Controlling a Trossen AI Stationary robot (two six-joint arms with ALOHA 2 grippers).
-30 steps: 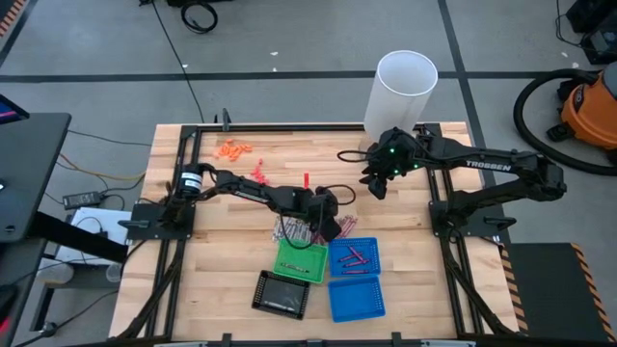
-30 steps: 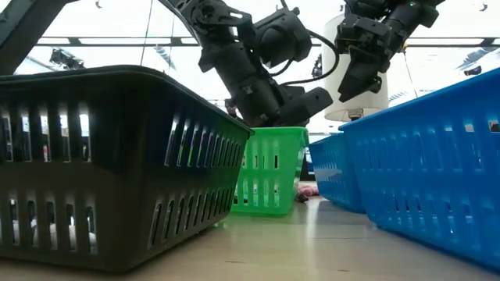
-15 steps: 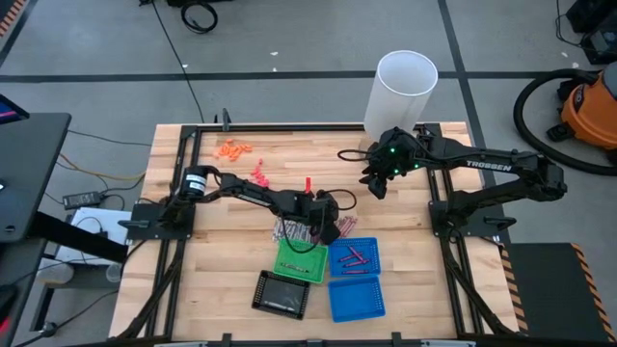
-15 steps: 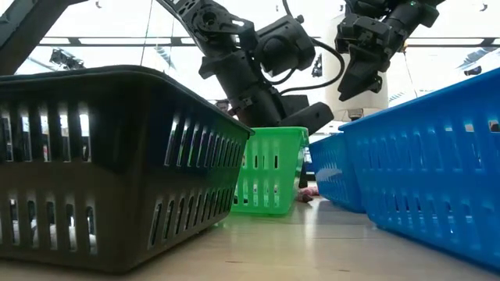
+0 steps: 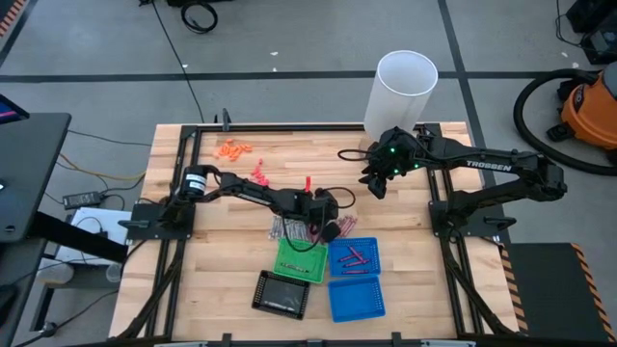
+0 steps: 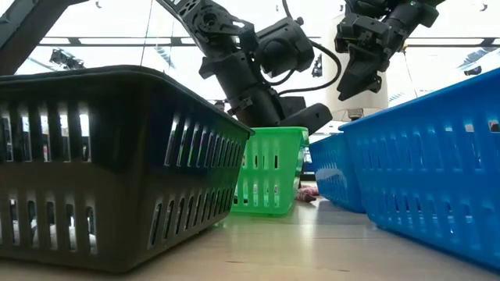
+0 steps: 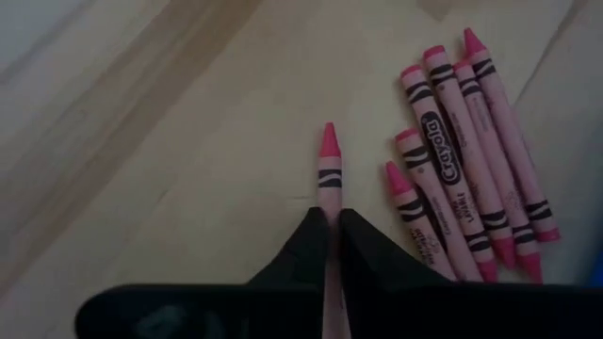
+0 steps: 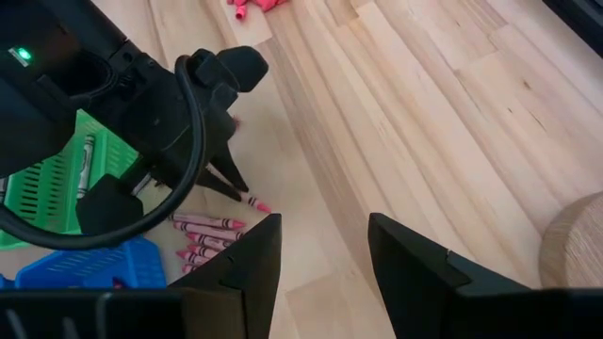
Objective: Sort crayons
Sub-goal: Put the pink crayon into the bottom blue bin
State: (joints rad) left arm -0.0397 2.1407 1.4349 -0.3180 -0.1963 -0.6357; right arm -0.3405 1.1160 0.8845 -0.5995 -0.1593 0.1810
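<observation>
In the low view the black tray [image 6: 117, 156] blocks most of the table. The left gripper [image 7: 332, 221] is clamped on a pink crayon [image 7: 327, 162], its rear half hidden between the fingers. Just beside it lie more pink crayons [image 7: 462, 151], black-banded, on the wood. Farther off, the right gripper [image 8: 320, 250] hovers, fingers apart.

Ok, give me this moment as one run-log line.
left gripper: shut on pink crayon, on table beside loose crayons | right gripper: open, empty, hovering | green tray: holds a crayon
</observation>
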